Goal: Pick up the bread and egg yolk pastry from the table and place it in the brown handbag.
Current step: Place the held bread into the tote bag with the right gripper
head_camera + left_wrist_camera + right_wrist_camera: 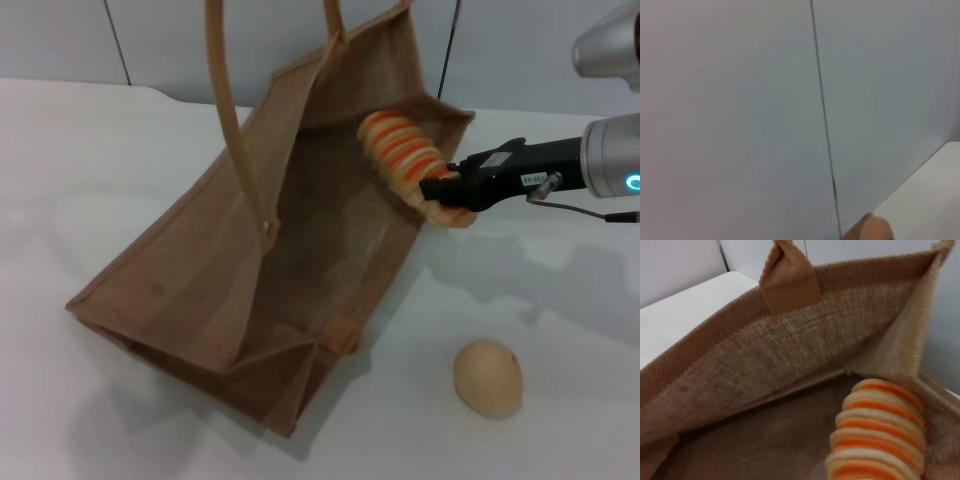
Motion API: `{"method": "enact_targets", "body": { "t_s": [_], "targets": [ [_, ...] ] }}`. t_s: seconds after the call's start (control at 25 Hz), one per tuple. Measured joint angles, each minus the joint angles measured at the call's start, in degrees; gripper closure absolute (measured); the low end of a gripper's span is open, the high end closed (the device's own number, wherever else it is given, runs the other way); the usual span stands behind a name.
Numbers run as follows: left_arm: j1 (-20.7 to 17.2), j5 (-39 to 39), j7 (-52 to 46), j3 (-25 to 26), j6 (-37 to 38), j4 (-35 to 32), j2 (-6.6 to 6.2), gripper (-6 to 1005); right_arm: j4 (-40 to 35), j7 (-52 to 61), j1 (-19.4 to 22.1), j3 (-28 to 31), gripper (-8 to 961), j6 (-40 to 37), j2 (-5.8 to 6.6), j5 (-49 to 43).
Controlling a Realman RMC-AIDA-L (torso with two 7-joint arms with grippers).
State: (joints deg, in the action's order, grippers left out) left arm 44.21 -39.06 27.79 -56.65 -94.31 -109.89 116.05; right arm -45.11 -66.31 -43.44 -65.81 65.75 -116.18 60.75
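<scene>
My right pincer (452,200), clenched on the ridged, orange-striped pale loaf of bread (405,155), holds it over the open mouth of the coarse tan-brown jute handbag (200,270). Head view alone shows the smooth round beige egg yolk pastry (488,377) on the white bench (80,170); right wrist view shows the weave inside the handbag. Left pincer unseen.
</scene>
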Motion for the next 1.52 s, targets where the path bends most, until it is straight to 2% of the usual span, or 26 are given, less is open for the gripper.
{"method": "enact_targets", "body": {
  "t_s": [0.56, 0.84, 1.2, 1.52],
  "targets": [
    [0.02, -2.67, -1.98, -5.58, 0.26, -1.37, 0.18, 881, 6.43, -2.18, -3.63, -0.28, 666, -5.67, -0.02, 0.1],
    [-0.52, -2.33, -2.18, -6.84, 1.95, 2.08, 0.09, 881, 5.44, -1.94, -3.42, 0.01, 674, -3.53, -0.06, 0.24],
    [-0.12, -2.91, -2.21, -8.53, 2.13, 2.31, 0.17, 881, 2.67, -2.06, -2.64, 0.18, 675, 0.6, 0.02, 4.71],
    [1.38, -7.47, -2.97, -10.64, 2.24, 1.31, 0.15, 881, 5.05, -2.17, -2.83, -0.09, 683, -4.13, 0.17, 3.9]
  ]
}}
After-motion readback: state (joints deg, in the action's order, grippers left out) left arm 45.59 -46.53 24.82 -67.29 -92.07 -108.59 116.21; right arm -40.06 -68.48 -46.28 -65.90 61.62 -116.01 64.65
